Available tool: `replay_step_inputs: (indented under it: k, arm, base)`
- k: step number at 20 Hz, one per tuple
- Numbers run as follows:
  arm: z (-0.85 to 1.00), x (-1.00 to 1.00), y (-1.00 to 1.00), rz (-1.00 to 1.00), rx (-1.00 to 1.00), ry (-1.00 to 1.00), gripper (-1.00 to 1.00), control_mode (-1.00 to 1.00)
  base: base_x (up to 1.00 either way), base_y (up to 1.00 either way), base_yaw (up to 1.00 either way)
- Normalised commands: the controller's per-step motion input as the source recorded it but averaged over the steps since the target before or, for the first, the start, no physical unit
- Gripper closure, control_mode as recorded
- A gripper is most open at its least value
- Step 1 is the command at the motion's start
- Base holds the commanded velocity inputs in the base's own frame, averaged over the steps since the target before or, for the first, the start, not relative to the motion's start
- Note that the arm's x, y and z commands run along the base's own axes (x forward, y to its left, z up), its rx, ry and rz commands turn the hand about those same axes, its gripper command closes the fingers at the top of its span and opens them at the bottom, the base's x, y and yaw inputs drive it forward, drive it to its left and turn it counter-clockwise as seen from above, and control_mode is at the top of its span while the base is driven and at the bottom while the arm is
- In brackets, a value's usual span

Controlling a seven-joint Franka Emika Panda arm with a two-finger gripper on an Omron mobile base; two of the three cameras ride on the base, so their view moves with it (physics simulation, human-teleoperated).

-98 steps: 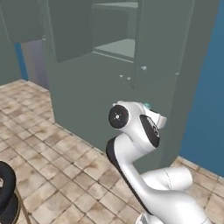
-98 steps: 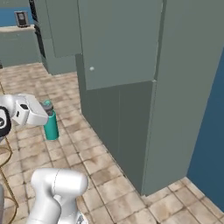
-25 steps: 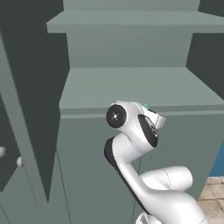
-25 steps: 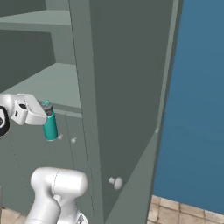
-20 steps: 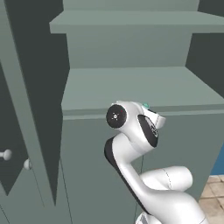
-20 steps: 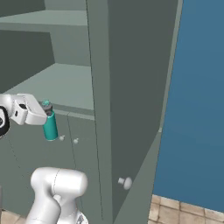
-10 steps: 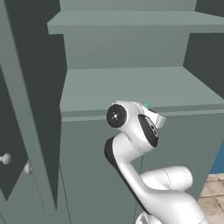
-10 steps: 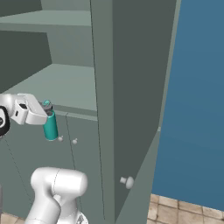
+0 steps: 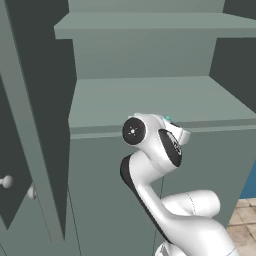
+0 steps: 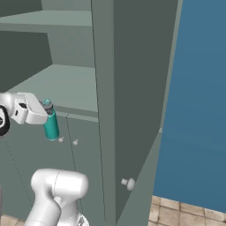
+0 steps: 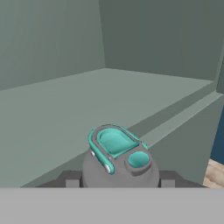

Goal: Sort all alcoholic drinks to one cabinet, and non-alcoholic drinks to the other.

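Note:
My gripper (image 10: 47, 115) is shut on the teal bottle (image 10: 51, 125), a non-alcoholic drink with a grey cap, and holds it upright in the air just in front of the open cabinet's lower shelf (image 10: 62, 86). In the hand view the bottle's grey cap with its teal lid (image 11: 119, 154) sits between my fingers, and the bare shelf (image 11: 65, 109) stretches ahead of it. In the left base view my arm hides the bottle apart from a teal sliver (image 9: 167, 118) at the shelf's front edge (image 9: 150, 128). The alcoholic drinks are out of view.
The cabinet's right door (image 10: 132, 101) stands open edge-on beside the bottle, with a round knob (image 10: 129, 183) low down. The left door (image 9: 25, 125) is open too. Closed lower doors with small knobs (image 10: 68, 141) lie under the shelf. A blue wall (image 10: 198, 97) is on the right.
The whole picture has changed a lot as the base moved right up to the cabinet. The bottle stays in my grip at the same place relative to the arm.

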Motion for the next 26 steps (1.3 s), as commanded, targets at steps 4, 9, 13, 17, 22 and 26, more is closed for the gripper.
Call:
replay_step_inputs:
  k: [4,9,13,17,22,26]
  arm:
    - [0.42,0.0,0.0,-0.03,-0.05,0.0,1.0,-1.0]
    - [0.48,0.0,0.0,0.0,-0.09,-0.01,1.0,-1.0]
    - [0.46,0.0,-0.01,0.0,-0.11,-0.04,1.0,-1.0]
    - [0.37,0.0,-0.18,0.0,-0.06,-0.09,1.0,-1.0]
    - [0.22,0.01,-0.22,0.0,-0.02,-0.05,1.0,-1.0]
    - [0.02,0.17,-0.28,0.04,0.0,0.0,1.0,-1.0]
  base:
    - [0.0,0.0,0.0]
    - [0.0,0.0,0.0]
    - [0.0,0.0,0.0]
    - [0.0,0.0,0.0]
    - [0.0,0.0,0.0]
    - [0.0,0.0,0.0]
